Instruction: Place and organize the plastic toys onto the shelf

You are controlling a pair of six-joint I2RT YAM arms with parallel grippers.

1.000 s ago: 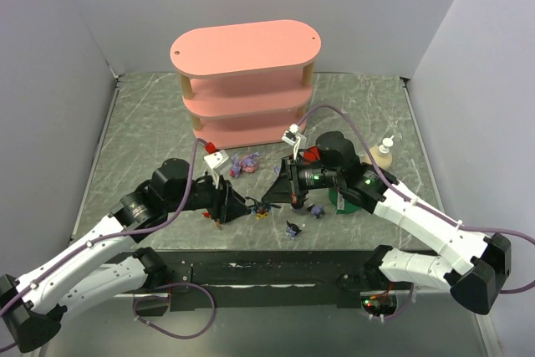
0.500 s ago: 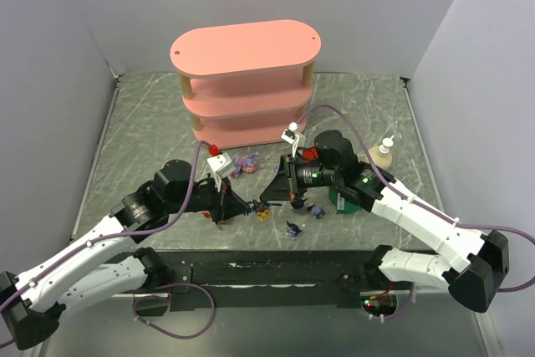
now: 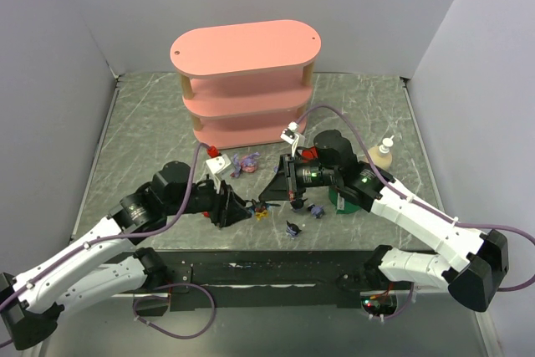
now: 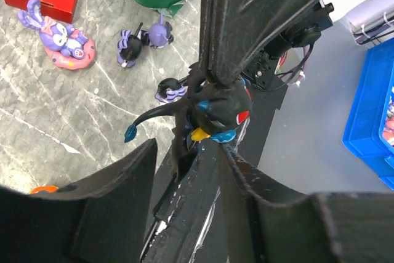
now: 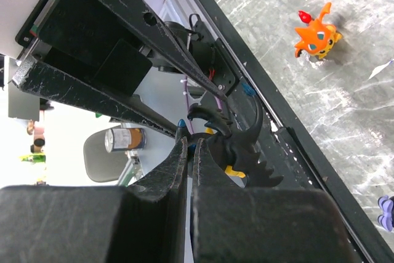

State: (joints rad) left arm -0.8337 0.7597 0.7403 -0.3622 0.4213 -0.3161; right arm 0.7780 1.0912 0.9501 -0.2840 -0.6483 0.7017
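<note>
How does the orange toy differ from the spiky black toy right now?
The orange toy stands free on the table; the spiky black toy is pinched in the fingers of the right gripper. The orange toy is bright and compact; the spiky black toy is dark with yellow marks and long curved spikes. Both are small figures, neither on the shelf.

Left tool [image 3: 240, 207] and right tool [image 3: 267, 199], tips close together over the table [image 3: 150, 123], lilac figurine [image 3: 245, 163] and pink shelf [image 3: 242, 81] beyond.

On the grey marbled table [image 3: 150, 123], a cream bottle [image 3: 382, 154] stands at 3 o'clock, a green cylinder [image 3: 341, 204] at 4 o'clock, a red box [image 3: 312, 155] nearer centre
</note>
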